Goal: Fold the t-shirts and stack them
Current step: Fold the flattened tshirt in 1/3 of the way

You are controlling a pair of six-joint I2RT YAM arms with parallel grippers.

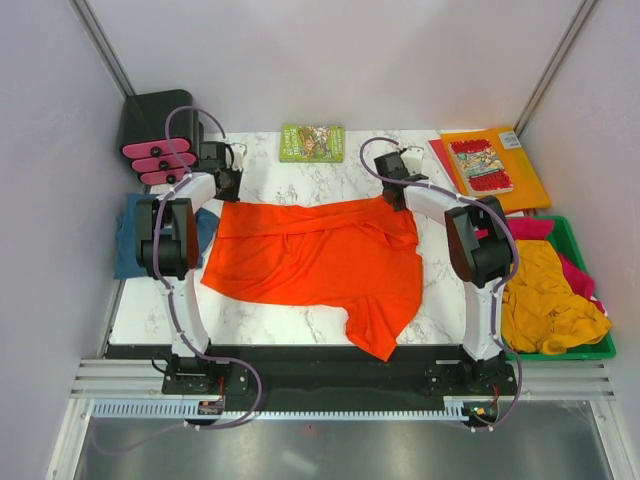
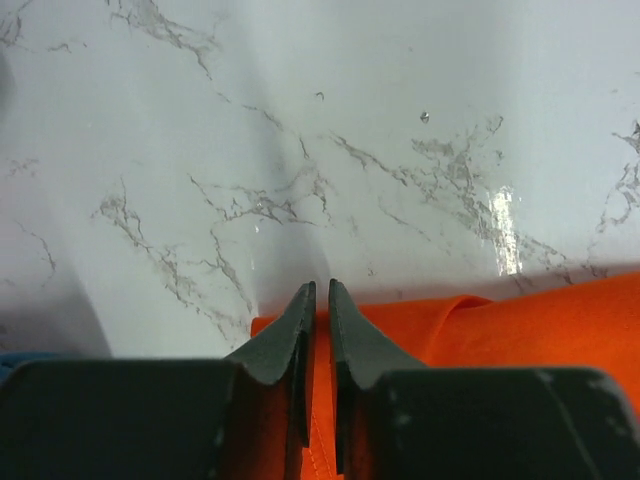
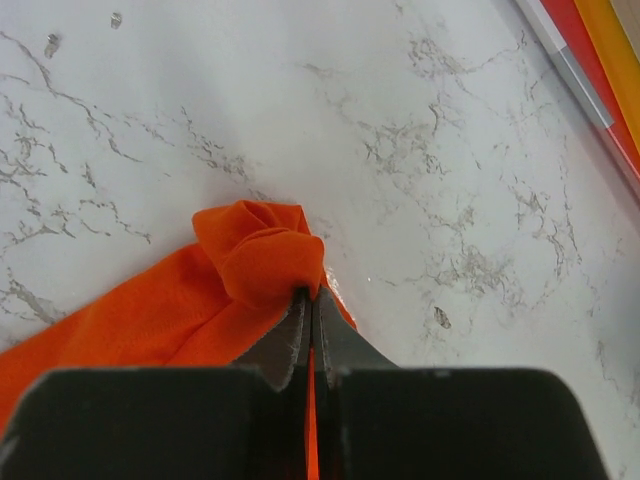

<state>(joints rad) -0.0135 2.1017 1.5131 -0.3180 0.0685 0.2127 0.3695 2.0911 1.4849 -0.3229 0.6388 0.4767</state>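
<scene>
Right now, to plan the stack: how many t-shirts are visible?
4: orange shirt on the table, held by right end effector; teal shirt at its left edge; yellow shirt and pink shirt in the bin. More may hide beneath.

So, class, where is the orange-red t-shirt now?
In the top view the orange-red t-shirt is spread across the middle of the marble table, its far right corner pinched by the right gripper.
</scene>
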